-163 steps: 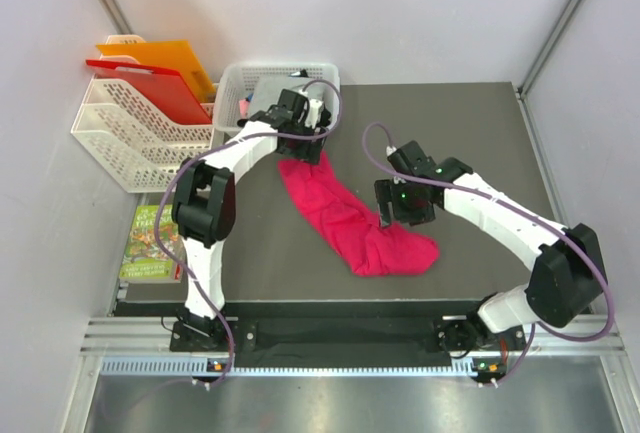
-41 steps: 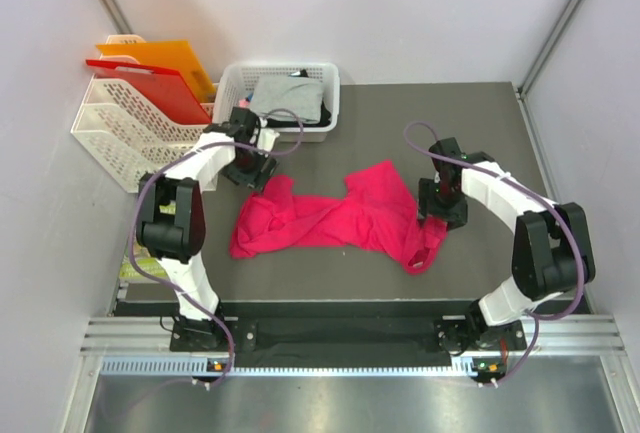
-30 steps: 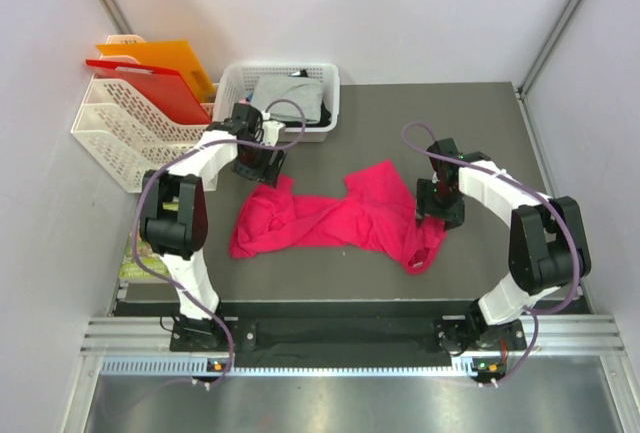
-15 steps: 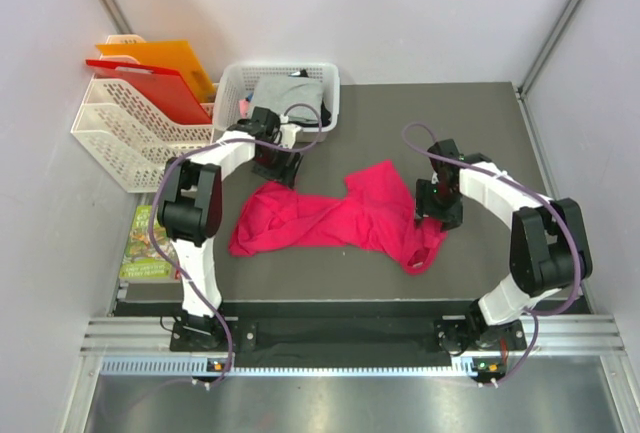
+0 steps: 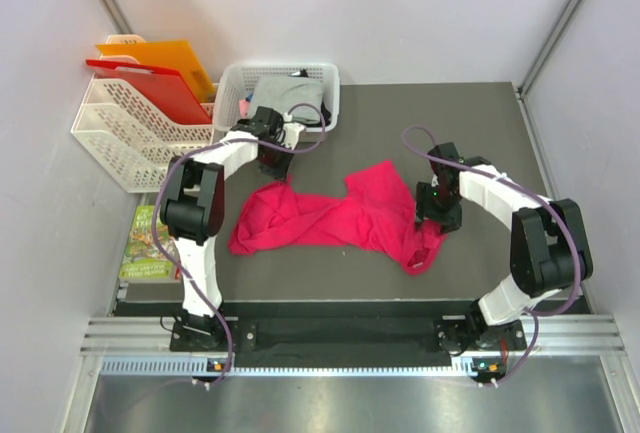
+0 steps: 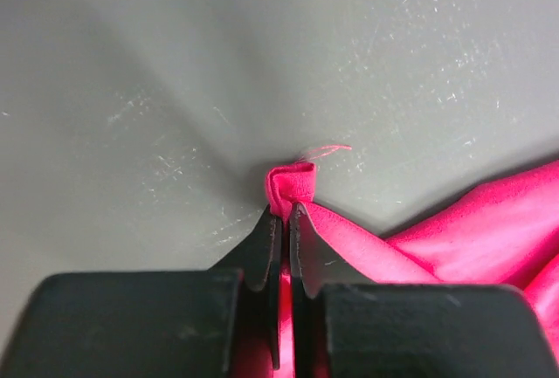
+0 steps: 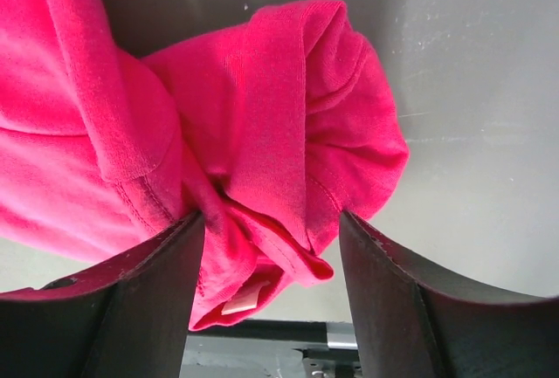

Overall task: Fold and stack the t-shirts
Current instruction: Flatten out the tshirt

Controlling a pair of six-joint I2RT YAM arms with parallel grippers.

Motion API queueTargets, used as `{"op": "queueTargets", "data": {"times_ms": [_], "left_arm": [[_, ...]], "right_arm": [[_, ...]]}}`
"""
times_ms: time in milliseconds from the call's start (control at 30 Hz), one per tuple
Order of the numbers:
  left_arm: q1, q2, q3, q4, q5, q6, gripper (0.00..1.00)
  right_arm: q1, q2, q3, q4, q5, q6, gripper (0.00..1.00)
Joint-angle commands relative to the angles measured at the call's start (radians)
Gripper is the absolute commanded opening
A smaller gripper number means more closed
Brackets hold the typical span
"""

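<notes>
Top view: a pink-red t-shirt (image 5: 330, 221) lies crumpled across the middle of the dark surface (image 5: 450, 123). A grey t-shirt (image 5: 285, 91) sits in a white basket (image 5: 232, 78) by the far left corner.

Left wrist view: the left pincer (image 6: 281, 212) is clamped on a small fold of pink cloth.

Right wrist view: the right pincer (image 7: 269, 221) stands apart, straddling a bunched end of the shirt.

Overhead view, wrist close-ups sharing pink t-shirt (image 5: 330, 221)
</notes>
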Motion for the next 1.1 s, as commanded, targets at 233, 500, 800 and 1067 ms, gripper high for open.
{"op": "queueTargets", "data": {"times_ms": [233, 500, 800, 1067], "left_arm": [[0.013, -0.129, 0.020, -0.049, -0.050, 0.034, 0.00], [0.090, -0.327, 0.066, -0.132, -0.073, 0.058, 0.00], [0.131, -0.536, 0.097, -0.153, -0.137, 0.084, 0.00], [0.133, -0.473, 0.329, -0.159, -0.139, 0.064, 0.00]], "right_arm": [[-0.005, 0.007, 0.118, 0.008, -0.026, -0.018, 0.04], [0.019, -0.115, 0.288, -0.105, -0.041, -0.041, 0.00], [0.042, -0.301, 0.420, -0.233, -0.032, -0.060, 0.00], [0.027, -0.203, 0.772, -0.256, 0.029, -0.075, 0.00]]}}
